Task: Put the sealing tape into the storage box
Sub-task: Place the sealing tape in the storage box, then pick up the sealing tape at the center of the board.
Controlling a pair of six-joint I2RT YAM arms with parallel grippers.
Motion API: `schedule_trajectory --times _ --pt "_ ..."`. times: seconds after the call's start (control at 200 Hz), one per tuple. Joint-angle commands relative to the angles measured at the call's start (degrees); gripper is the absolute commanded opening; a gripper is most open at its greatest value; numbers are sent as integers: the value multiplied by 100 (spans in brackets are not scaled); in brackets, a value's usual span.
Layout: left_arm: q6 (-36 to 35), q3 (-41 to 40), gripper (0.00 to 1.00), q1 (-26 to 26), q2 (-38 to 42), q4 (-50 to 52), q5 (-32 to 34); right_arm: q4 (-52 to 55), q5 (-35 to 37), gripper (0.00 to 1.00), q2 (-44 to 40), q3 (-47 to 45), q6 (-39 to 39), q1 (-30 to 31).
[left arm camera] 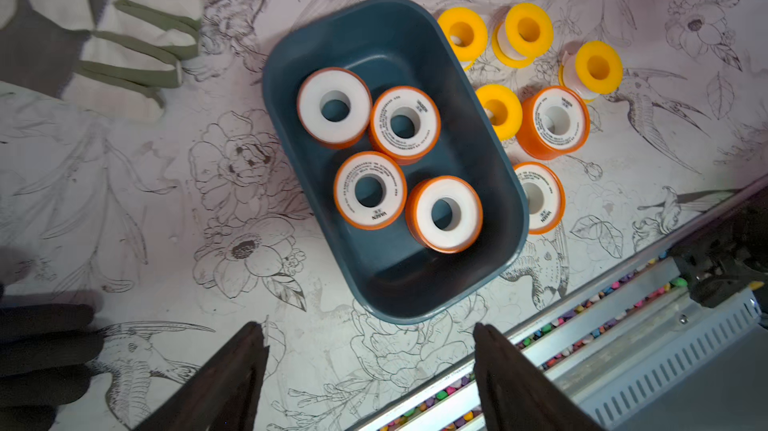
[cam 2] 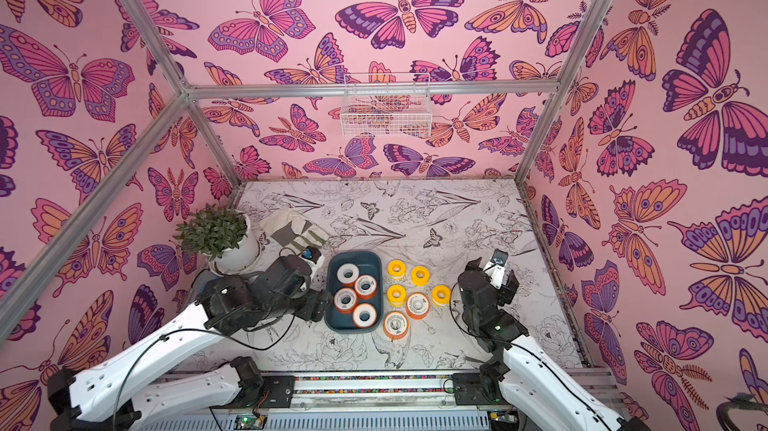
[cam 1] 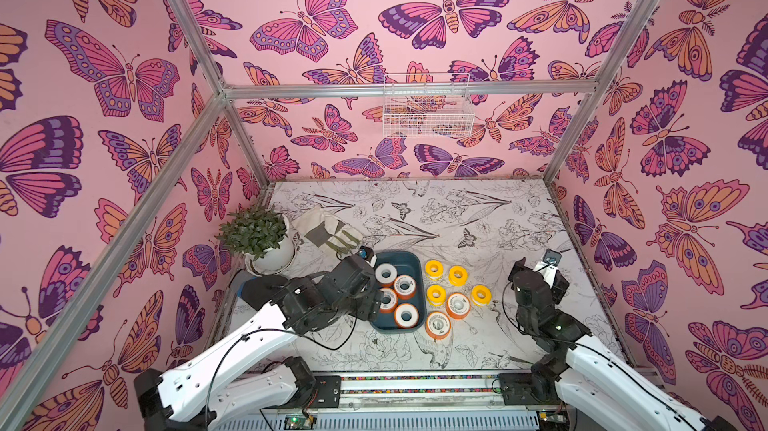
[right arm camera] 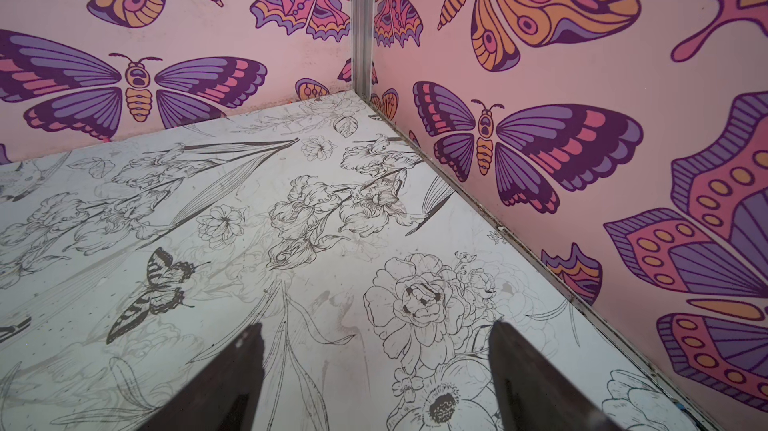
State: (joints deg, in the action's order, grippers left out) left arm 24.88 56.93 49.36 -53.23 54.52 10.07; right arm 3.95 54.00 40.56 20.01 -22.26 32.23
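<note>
The storage box [cam 1: 397,259] [left arm camera: 374,22], a dark teal tray, lies at mid-table and holds several orange sealing tape spools with white faces, such as one [left arm camera: 334,105] and another [left arm camera: 444,213]. To its right on the table stand several yellow spools [cam 1: 434,269] [left arm camera: 525,32] and two orange ones [cam 1: 458,305] [cam 1: 437,324]. My left gripper [left arm camera: 370,327] [cam 1: 372,310] hovers open and empty by the box's left front side. My right gripper [right arm camera: 376,325] is open and empty over bare table, facing the far right corner, apart from the spools.
A potted plant [cam 1: 257,233] and a folded cloth [cam 1: 328,229] sit at the left rear. A white wire basket [cam 1: 426,105] hangs on the back wall. The metal rail [cam 1: 415,383] runs along the front edge. Patterned walls close in both sides.
</note>
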Motion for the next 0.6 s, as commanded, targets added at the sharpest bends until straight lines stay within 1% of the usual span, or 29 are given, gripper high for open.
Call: schedule_trajectory --times 0.0,0.135,0.285,0.511,0.596 --pt "-20 -86 84 -94 413 469 536 238 -401 87 78 345 72 -35" --pt "-52 -137 84 -103 733 448 732 320 -942 88 308 618 233 -33" --pt "-45 -256 86 -102 967 387 811 706 -1797 88 846 1232 486 -37" --pt "-54 -314 87 -138 884 349 795 1089 -3328 87 1829 2114 519 -24" --pt "-54 -314 87 -145 842 351 807 1358 -3677 86 2277 2528 560 16"
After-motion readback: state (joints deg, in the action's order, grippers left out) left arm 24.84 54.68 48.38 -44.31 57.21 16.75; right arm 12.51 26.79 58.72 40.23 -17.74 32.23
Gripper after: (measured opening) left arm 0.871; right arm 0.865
